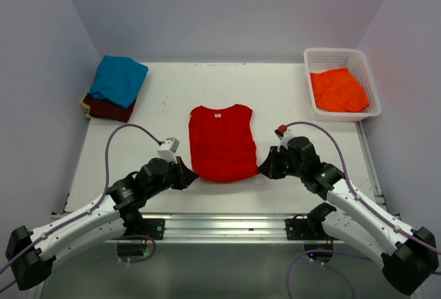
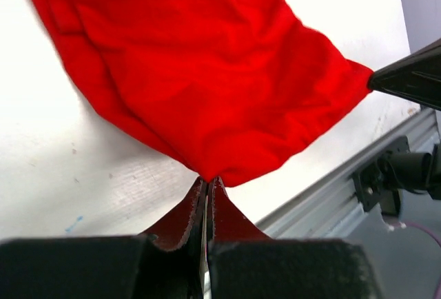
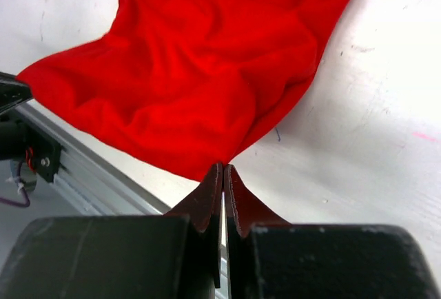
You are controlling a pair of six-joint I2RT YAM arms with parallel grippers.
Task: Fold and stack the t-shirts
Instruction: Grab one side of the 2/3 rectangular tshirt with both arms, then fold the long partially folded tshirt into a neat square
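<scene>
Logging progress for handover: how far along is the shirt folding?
Done: the folded teal blue cloth t-shirt lies stacked on the dark maroon cloth t-shirt at the far left. In hand: the left gripper and right gripper each pinch a near corner of the bright red cloth t-shirt mid-table. Left: the orange cloth t-shirt in the white plastic lattice basket.

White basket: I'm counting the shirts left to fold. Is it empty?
No, the top view shows an orange t-shirt lying crumpled inside the white basket.
</scene>
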